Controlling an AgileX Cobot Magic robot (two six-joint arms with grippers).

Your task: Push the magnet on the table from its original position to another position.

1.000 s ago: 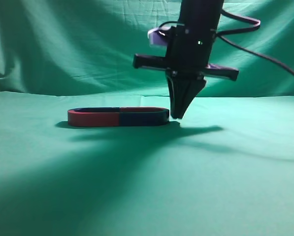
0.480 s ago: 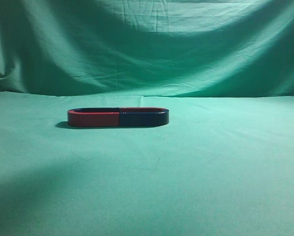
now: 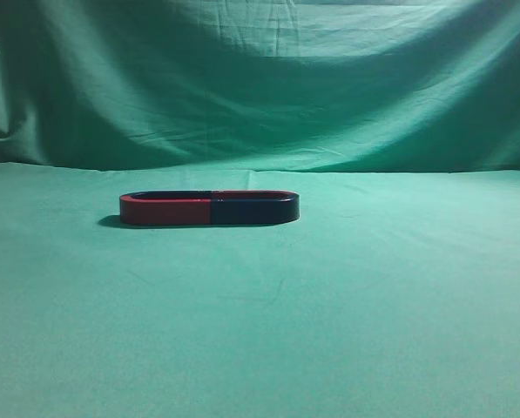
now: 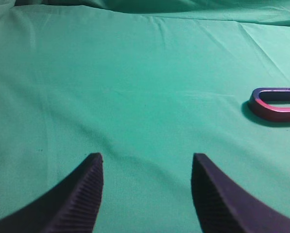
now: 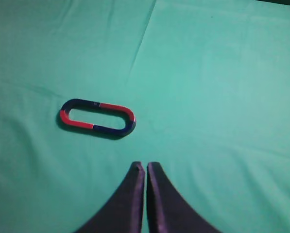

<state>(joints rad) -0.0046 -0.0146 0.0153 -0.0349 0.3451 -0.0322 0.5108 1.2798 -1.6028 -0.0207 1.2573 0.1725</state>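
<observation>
Left gripper (image 4: 147,167) fingers (image 4: 81,194): dark, curved, tapering to blunt tips; inner faces finely ribbed.
Right gripper (image 5: 143,166) fingers (image 5: 159,199): dark, smooth, curved blades narrowing to points.
Cables, screws, markings: none were visible in either wrist view.

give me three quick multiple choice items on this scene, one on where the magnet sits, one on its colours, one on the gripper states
1. Where does the red and blue oval ring magnet lie?
A. flat on the green cloth table
B. held in a gripper
C. propped against the backdrop

2. Which colours does the magnet show?
A. yellow and white
B. red and dark blue
C. all silver

3. How do the grippers stand?
A. both shut
B. left shut, right open
C. left open, right shut

Key:
1 A, the exterior view shows it flat on the green cloth table, nothing touching it.
2 B, the right wrist view shows red and blue halves.
3 C, the left gripper has a wide gap; the right gripper has fingers pressed together.
</observation>
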